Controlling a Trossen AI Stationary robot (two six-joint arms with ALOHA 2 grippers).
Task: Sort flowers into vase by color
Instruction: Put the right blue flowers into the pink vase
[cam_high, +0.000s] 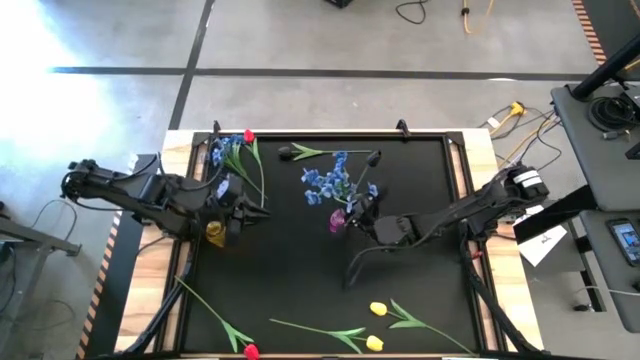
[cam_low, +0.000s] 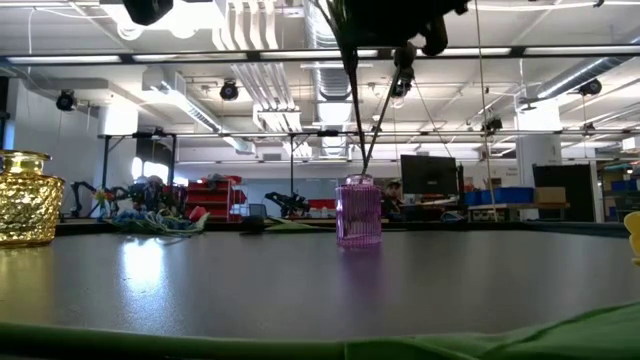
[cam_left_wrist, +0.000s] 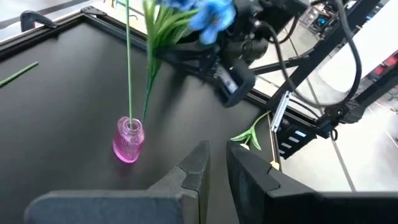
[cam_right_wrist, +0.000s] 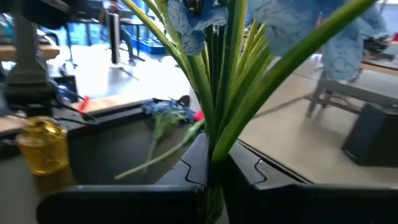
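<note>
My right gripper (cam_high: 352, 212) hangs over the pink vase (cam_high: 337, 221), shut on a bunch of blue flowers (cam_high: 325, 181). In the low view its stems (cam_low: 352, 110) run down into the pink vase (cam_low: 358, 212). A thin dark-tipped stem (cam_high: 371, 160) also leans in that vase. My left gripper (cam_high: 257, 210) waits beside the gold vase (cam_high: 215, 232), empty, its fingers close together. On the table lie another blue bunch with a red tulip (cam_high: 232, 150), a dark-headed bloom (cam_high: 286, 152), a second red tulip (cam_high: 250, 351) and two yellow tulips (cam_high: 378, 310). My right gripper pinches the blue bunch's green stems (cam_right_wrist: 214, 146) between its two fingers, below the blossoms (cam_right_wrist: 199, 15), coming level from the table's right. The bunch stands about upright. Its lower stem end reaches down into the pink vase's mouth (cam_left_wrist: 129, 124).
The gold vase (cam_low: 25, 197) stands near the left edge, the pink vase mid-table. Loose flowers line the far-left and near edges. Bare black mat (cam_high: 300, 270) lies between the vases and the near flowers. Raised rails border the table.
</note>
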